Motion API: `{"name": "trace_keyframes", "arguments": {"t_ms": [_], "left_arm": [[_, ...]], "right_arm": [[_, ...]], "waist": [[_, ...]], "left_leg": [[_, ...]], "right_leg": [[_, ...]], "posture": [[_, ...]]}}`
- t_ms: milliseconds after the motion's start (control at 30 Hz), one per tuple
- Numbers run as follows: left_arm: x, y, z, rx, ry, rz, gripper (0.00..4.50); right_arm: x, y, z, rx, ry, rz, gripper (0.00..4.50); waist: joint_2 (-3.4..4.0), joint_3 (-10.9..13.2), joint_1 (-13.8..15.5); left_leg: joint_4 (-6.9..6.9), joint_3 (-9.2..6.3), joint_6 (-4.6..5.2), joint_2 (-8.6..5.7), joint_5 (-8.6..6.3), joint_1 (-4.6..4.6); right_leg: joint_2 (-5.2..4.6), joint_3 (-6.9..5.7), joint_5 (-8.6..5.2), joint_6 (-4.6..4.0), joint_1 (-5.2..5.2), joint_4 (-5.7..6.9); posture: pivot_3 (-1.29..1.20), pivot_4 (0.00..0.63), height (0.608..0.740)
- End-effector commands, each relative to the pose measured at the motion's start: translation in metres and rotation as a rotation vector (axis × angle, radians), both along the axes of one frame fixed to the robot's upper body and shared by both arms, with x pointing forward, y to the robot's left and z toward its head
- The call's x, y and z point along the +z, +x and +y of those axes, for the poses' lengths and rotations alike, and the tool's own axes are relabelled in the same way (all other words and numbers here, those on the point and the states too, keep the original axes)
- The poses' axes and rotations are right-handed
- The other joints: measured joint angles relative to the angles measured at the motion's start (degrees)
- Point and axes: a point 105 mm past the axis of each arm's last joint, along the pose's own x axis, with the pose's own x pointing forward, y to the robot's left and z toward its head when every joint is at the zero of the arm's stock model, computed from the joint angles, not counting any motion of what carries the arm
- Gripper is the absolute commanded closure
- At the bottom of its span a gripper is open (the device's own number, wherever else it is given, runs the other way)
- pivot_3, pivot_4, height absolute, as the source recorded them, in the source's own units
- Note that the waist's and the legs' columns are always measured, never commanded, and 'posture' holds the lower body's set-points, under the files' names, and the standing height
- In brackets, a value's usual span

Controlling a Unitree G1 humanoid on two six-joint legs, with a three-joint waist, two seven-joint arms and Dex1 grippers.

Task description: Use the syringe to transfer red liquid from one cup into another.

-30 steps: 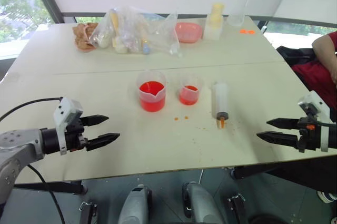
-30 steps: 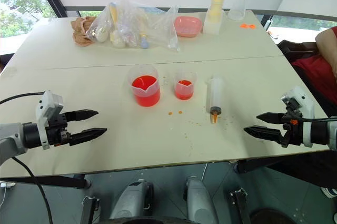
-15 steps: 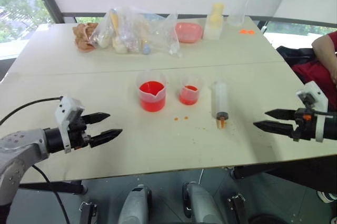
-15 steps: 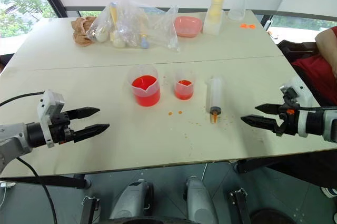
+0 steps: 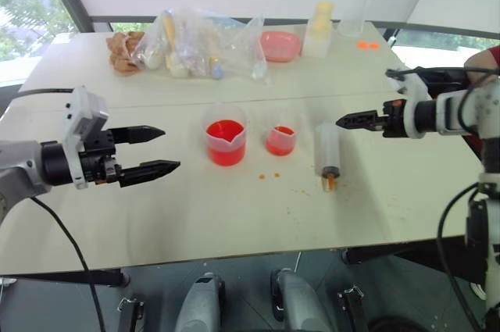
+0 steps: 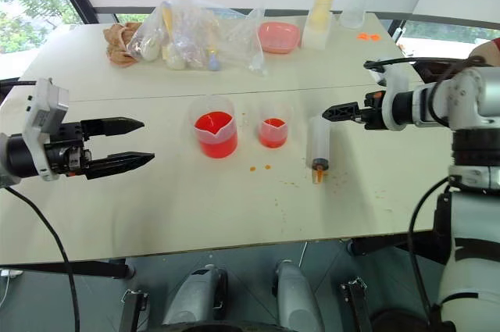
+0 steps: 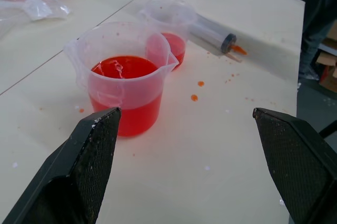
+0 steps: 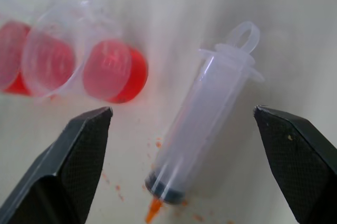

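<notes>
- Two black, cross-hatched fingers of the right gripper rise from the lower corners, set wide apart with nothing between them.
- A large clear plastic syringe lies flat on the pale tabletop in the gap beyond the fingers, touching neither.
- Its dark ring and short orange tip point toward the camera; the looped plunger handle lies at the far end.
- Small orange drops speckle the table around the tip.
- A small, narrow clear plastic cup holding red liquid stands beside the syringe, apart from it.
- A wider clear beaker, also with red contents, sits just beyond the small cup.
</notes>
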Motion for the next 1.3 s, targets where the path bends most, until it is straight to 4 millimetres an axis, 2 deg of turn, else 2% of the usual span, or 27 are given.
{"name": "trace_keyframes", "arguments": {"t_ms": [33,133,300,433,533,667,700,833,900,933,1000,1033,1067,1100,1167,1200,1300], "left_arm": [[0.01,-0.003,-0.004,-0.019,0.017,-0.062,0.27],[0.004,-0.007,-0.008,-0.011,-0.005,-0.061,0.27],[-0.011,-0.014,-0.012,0.027,-0.034,-0.053,0.27],[-0.015,-0.015,-0.012,0.047,-0.035,-0.058,0.27],[-0.019,-0.014,-0.012,0.062,-0.035,-0.063,0.27],[-0.023,-0.014,-0.011,0.078,-0.04,-0.06,0.27],[-0.023,-0.014,-0.011,0.08,-0.042,-0.06,0.27],[-0.024,-0.009,-0.009,0.088,-0.044,-0.062,0.27],[-0.024,-0.008,-0.006,0.094,-0.046,-0.062,0.27],[-0.023,-0.006,-0.002,0.108,-0.052,-0.062,0.27],[-0.021,-0.001,0.009,0.144,-0.059,-0.056,0.27],[-0.02,0.002,0.015,0.16,-0.06,-0.05,0.27],[-0.02,0.003,0.019,0.167,-0.061,-0.046,0.27],[-0.02,0.005,0.026,0.18,-0.059,-0.039,0.27],[-0.018,0.015,0.038,0.207,-0.05,-0.036,0.27],[-0.016,0.021,0.043,0.218,-0.048,-0.046,0.27],[-0.008,0.042,0.05,0.264,-0.064,-0.109,0.27]], "right_arm": [[-0.001,0.011,0.0,-0.022,-0.052,0.031,0.03],[-0.009,0.019,0.006,-0.017,-0.079,0.073,0.03],[-0.033,0.031,0.023,0.029,-0.16,0.117,0.03],[-0.055,0.034,0.017,0.046,-0.273,0.134,0.03],[-0.067,0.035,0.012,0.056,-0.345,0.146,0.84],[-0.066,0.036,0.016,0.044,-0.314,0.152,2.84],[-0.066,0.036,0.016,0.042,-0.31,0.154,3.1],[-0.068,0.033,0.017,0.016,-0.253,0.173,3.1],[-0.062,0.035,0.018,-0.003,-0.217,0.156,3.1],[-0.051,0.04,0.018,-0.011,-0.189,0.111,3.1],[-0.003,0.054,0.022,0.038,-0.136,-0.097,3.1],[0.03,0.059,0.025,0.07,-0.113,-0.221,3.1],[0.051,0.06,0.028,0.092,-0.102,-0.296,3.1],[0.082,0.062,0.032,0.133,-0.135,-0.445,3.1],[0.145,0.049,0.054,0.237,-0.142,-0.764,3.1],[0.166,0.038,0.072,0.295,-0.125,-0.915,3.1],[0.184,0.01,0.114,0.372,-0.05,-1.167,3.1]], "waist": [[0.0,0.0,-0.1],[0.01,0.0,-0.2],[0.01,0.0,-0.5],[-0.04,0.0,-0.4],[-0.13,-0.1,-0.3],[-0.17,-0.1,-0.4],[-0.17,-0.1,-0.4],[-0.16,-0.1,-0.4],[-0.16,-0.1,-0.4],[-0.15,-0.1,-0.4],[0.02,0.0,-0.4],[0.08,0.0,-0.4],[0.2,0.1,-0.4],[0.31,0.2,-0.5],[0.37,0.2,-0.4],[0.37,0.2,-0.4],[0.08,0.0,-0.6]], "left_leg": [[0.0,0.01,0.0,0.0,0.0,-0.01],[0.0,0.0,0.0,0.0,0.0,-0.01],[-0.01,0.0,0.0,0.02,0.0,0.05],[0.0,-0.02,0.0,0.02,0.0,0.11],[0.01,-0.02,0.0,0.01,0.0,0.18],[0.03,-0.03,-0.01,0.01,0.0,0.24],[0.03,-0.04,-0.01,0.01,0.0,0.25],[0.03,-0.04,-0.01,0.02,0.0,0.26],[0.03,-0.04,-0.01,0.02,0.0,0.26],[0.03,-0.04,-0.01,0.01,0.0,0.25],[0.03,-0.04,-0.01,0.01,0.0,0.23],[0.03,-0.01,-0.01,0.0,0.0,0.19],[0.03,0.0,0.0,0.0,0.01,0.17],[0.03,0.01,0.0,0.0,0.01,0.1],[-0.01,0.01,0.0,0.01,0.0,0.06],[-0.07,0.01,0.0,0.01,0.0,0.05],[-0.43,-0.05,0.0,0.08,0.0,0.28]], "right_leg": [[0.0,0.0,0.0,0.0,0.0,-0.02],[0.0,0.0,0.01,0.02,0.0,-0.01],[0.01,0.0,0.11,0.2,0.01,0.08],[0.02,-0.01,0.12,0.2,0.04,0.15],[0.01,-0.01,0.12,0.19,0.14,0.14],[0.01,-0.01,0.04,0.03,0.21,0.14],[0.02,-0.01,0.03,0.03,0.21,0.15],[0.02,-0.01,0.04,0.04,0.2,0.18],[0.02,-0.01,0.04,0.04,0.2,0.18],[0.02,-0.01,0.03,0.03,0.2,0.18],[0.02,-0.01,0.04,0.04,0.18,0.18],[0.01,0.0,0.08,0.11,0.12,0.19],[0.01,0.0,0.13,0.2,0.09,0.19],[0.01,0.0,0.13,0.21,-0.01,0.22],[0.02,-0.01,0.14,0.23,-0.09,0.23],[0.02,-0.01,0.14,0.25,-0.15,0.25],[0.13,-0.06,0.14,0.29,-0.11,0.32]], "posture": [[0.0,0.15,0.74],[0.0,0.15,0.74],[0.0,0.15,0.74],[0.0,0.15,0.74],[0.0,0.15,0.74],[0.0,0.15,0.74],[0.0,0.15,0.74],[0.0,0.15,0.74],[0.0,0.15,0.74],[0.0,0.15,0.74],[0.0,0.15,0.74],[0.0,0.15,0.74],[0.0,0.15,0.74],[0.0,0.15,0.74],[0.0,0.15,0.74],[0.0,0.15,0.74],[0.0,0.15,0.74]]}}
